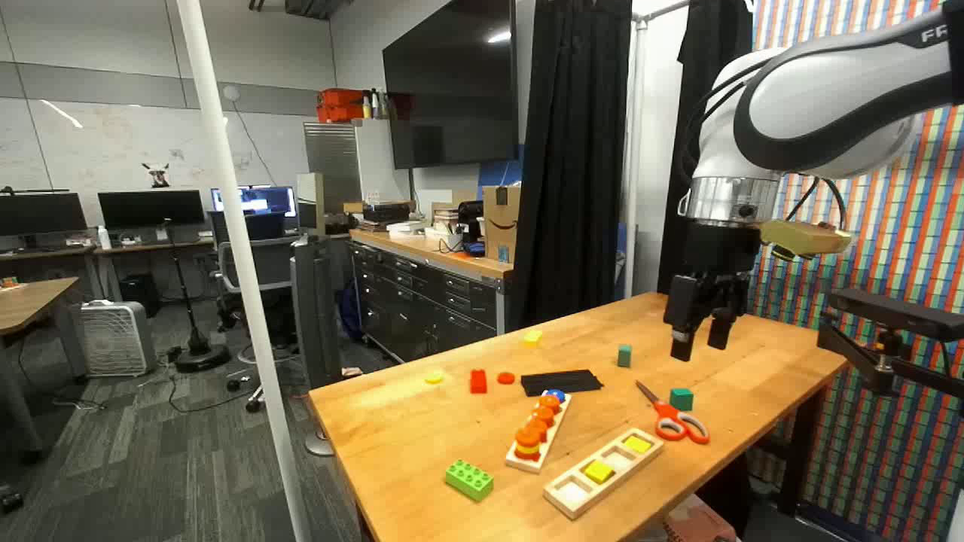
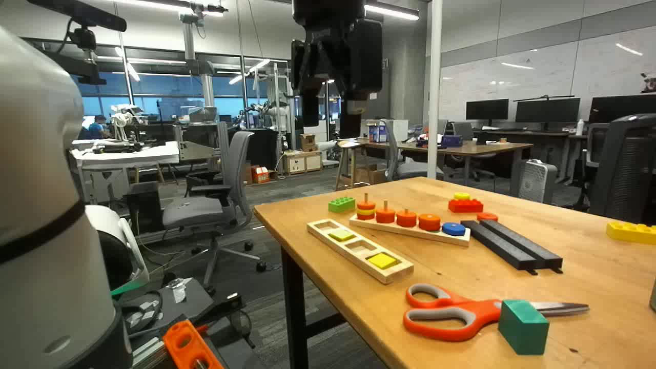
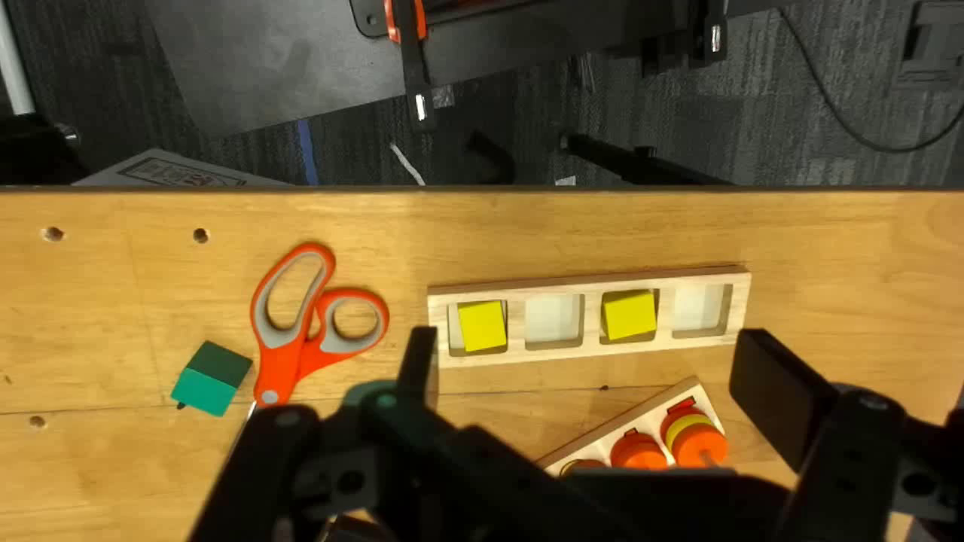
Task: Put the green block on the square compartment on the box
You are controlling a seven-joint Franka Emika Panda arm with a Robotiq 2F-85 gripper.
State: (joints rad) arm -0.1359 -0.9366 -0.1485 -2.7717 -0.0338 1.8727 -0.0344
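In an exterior view: gripper [image 1: 700, 342] hangs over wooden table [image 1: 407, 429], jaws apart; green block [image 1: 624, 356] stands near black strips [image 1: 561, 382].

In an exterior view: another green block [image 2: 524, 328] sits on the table just beside orange scissors [image 2: 484, 312], well apart from the gripper.

Wrist view: fingers [image 3: 776, 395] spread wide; wooden box [image 3: 592, 320] lies flat, one yellow block [image 3: 483, 326] in leftmost of its square compartments [image 3: 552, 318], second yellow block [image 3: 629, 315] in third from left, both slightly askew. Peg board [image 3: 651, 418] near box, partly hidden by gripper.
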